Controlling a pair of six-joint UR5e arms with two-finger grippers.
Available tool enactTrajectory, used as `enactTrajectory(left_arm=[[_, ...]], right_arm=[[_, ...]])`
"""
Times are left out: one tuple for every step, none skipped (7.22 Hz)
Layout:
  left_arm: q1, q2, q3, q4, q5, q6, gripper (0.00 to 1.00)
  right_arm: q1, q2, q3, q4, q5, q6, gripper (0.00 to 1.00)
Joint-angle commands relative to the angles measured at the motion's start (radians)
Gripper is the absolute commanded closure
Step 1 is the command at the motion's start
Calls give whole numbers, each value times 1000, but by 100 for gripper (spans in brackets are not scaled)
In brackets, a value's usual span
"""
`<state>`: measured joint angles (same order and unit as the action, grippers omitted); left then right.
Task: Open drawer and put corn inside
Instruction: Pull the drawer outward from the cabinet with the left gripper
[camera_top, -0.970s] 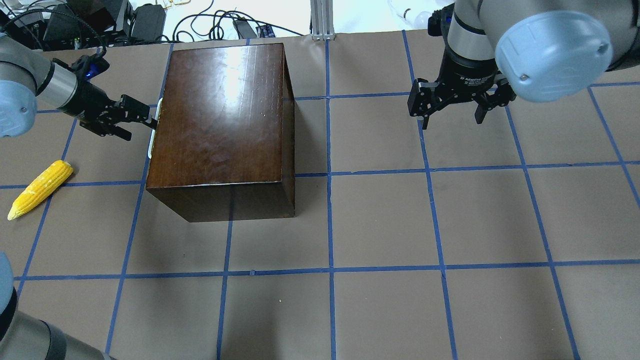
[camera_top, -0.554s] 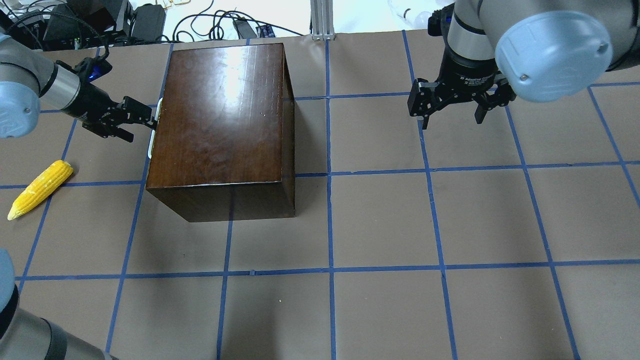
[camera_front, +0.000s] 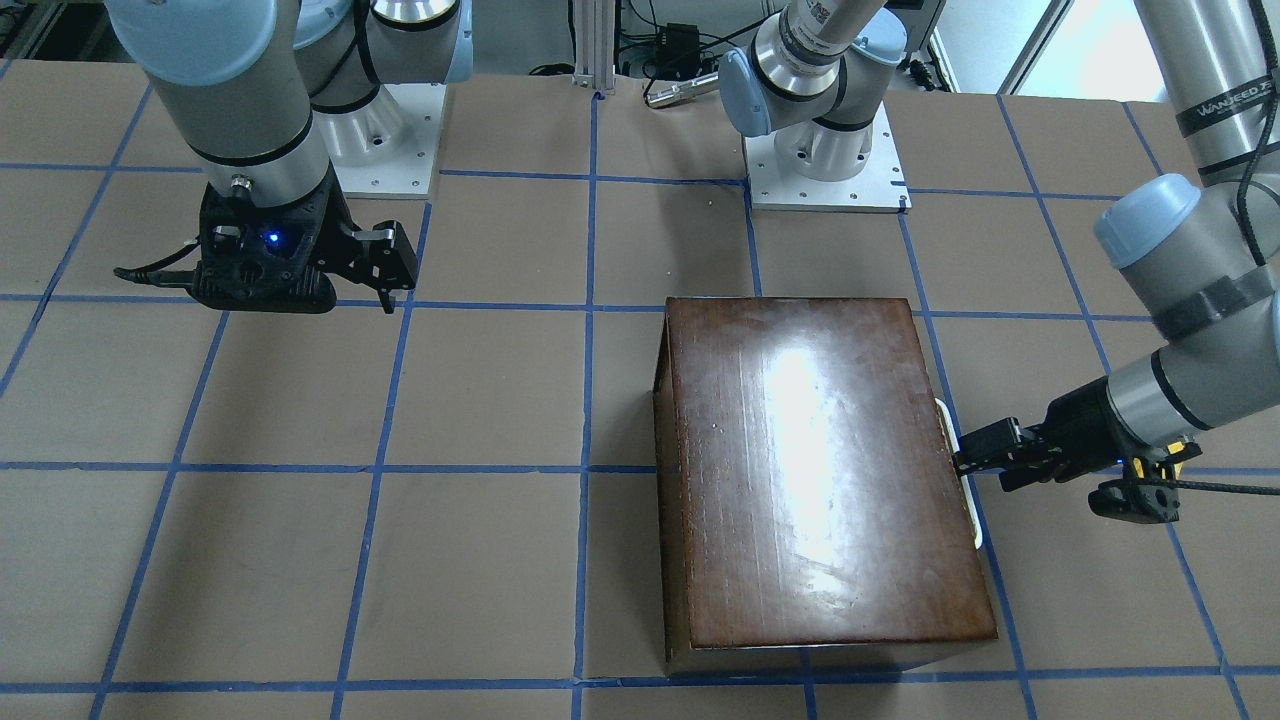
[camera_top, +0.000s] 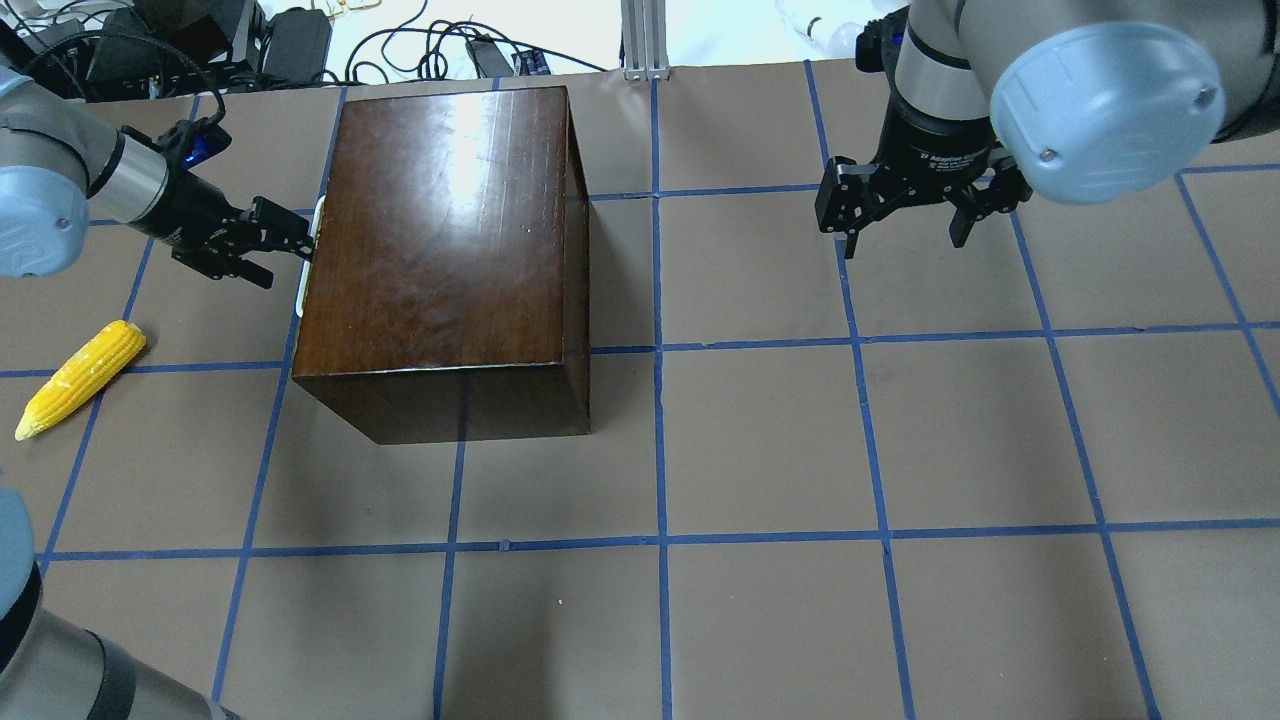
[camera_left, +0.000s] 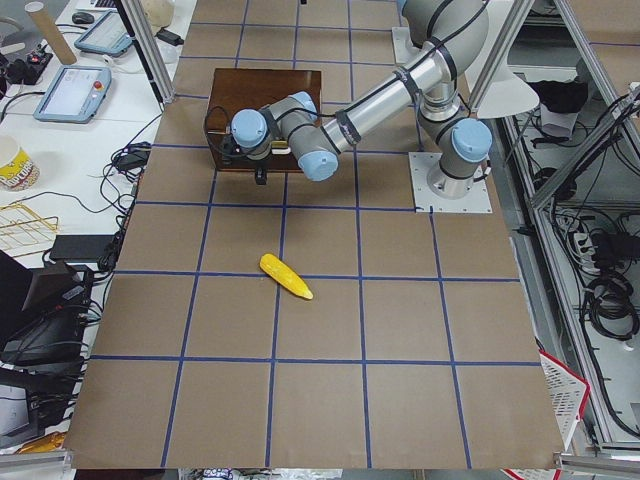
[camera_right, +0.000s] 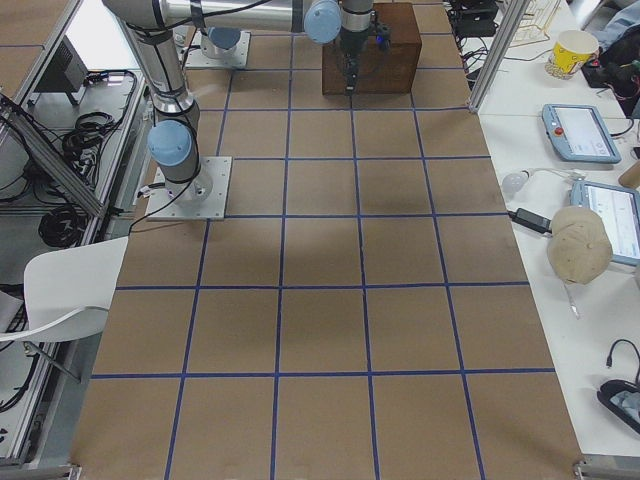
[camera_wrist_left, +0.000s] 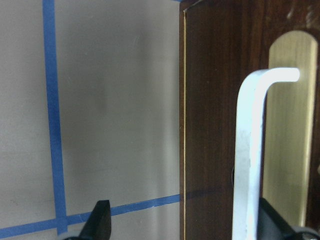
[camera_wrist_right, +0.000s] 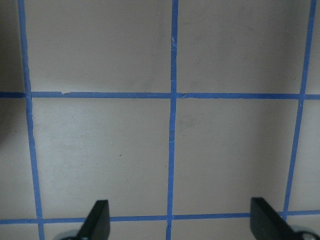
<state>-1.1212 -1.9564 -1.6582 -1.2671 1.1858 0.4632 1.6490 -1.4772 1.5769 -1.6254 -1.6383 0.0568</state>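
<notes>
The glossy dark-brown box (camera_top: 440, 230) stands at the table's far left. Its drawer is shut; the dark front panel (camera_wrist_left: 215, 100) with a white handle (camera_wrist_left: 250, 150) on a brass plate faces left. My left gripper (camera_top: 290, 245) is open at the handle (camera_top: 312, 250), which lies between its fingertips, close to the right one in the left wrist view (camera_wrist_left: 187, 222). It also shows in the front-facing view (camera_front: 968, 462). The yellow corn (camera_top: 80, 378) lies on the table left of the box, near the left edge. My right gripper (camera_top: 905, 225) is open and empty above bare table.
Blue tape lines grid the brown table top (camera_top: 760, 440). Cables and gear (camera_top: 200, 40) lie beyond the far edge. The right wrist view shows only taped table under the right gripper (camera_wrist_right: 180, 225).
My left wrist has hardly moved, and its fingertips stay at the handle. The box, corn and right arm have not moved.
</notes>
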Motion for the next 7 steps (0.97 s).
enactTrajectory(left_arm=[[1,-4,2,0,3,0,0],[1,-4,6,2,6,14,0],[6,-4,9,2,11,31,0],[11,-4,12,2,12,66,0],[14,-6,14,0,15,89,0],[29,-7,18,0,17,91,0],[43,-9,21,0,17,101,0]], right_arm=[[0,0,0,1,0,0,0],[0,0,0,-1,0,0,0],[0,0,0,1,0,0,0],[0,0,0,1,0,0,0],[0,0,0,1,0,0,0],[0,0,0,1,0,0,0],[0,0,0,1,0,0,0]])
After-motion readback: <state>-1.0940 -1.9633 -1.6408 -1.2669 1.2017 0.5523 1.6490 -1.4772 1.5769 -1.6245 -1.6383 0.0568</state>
